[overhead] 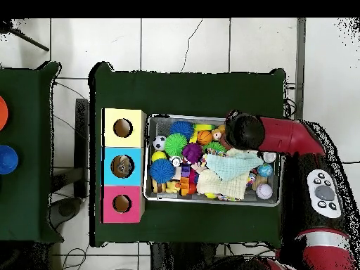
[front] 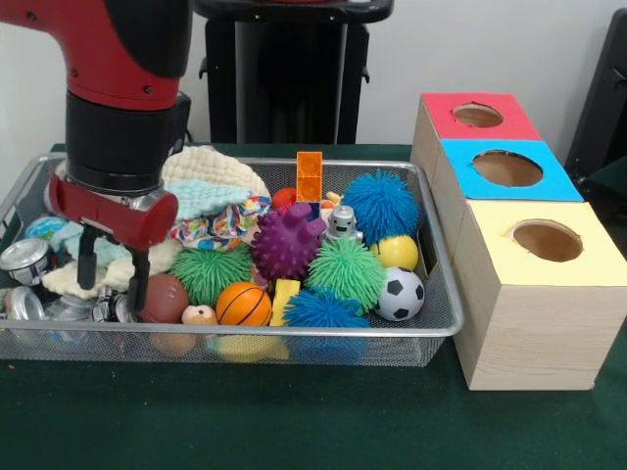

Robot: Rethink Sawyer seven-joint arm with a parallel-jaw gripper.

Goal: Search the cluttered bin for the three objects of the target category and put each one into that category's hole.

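Note:
The wire-mesh bin (front: 437,323) holds many toys: a purple spiky ball (front: 287,242), green spiky balls (front: 348,271), blue spiky balls (front: 382,206), a basketball (front: 243,304), a soccer ball (front: 400,294), a yellow ball (front: 397,252), a brown ball (front: 164,297), an orange block (front: 310,176), cloths (front: 211,191) and cans (front: 24,259). My gripper (front: 112,274) is open, pointing down into the bin's left end, with one finger beside the brown ball. In the overhead view the arm's wrist (overhead: 245,132) hides the gripper over the bin (overhead: 211,200).
A wooden box stands right of the bin with a red hole (front: 478,115), a blue hole (front: 507,168) and a yellow hole (front: 547,240); overhead it lies left of the bin (overhead: 122,166). A second green table (overhead: 21,155) stands further left.

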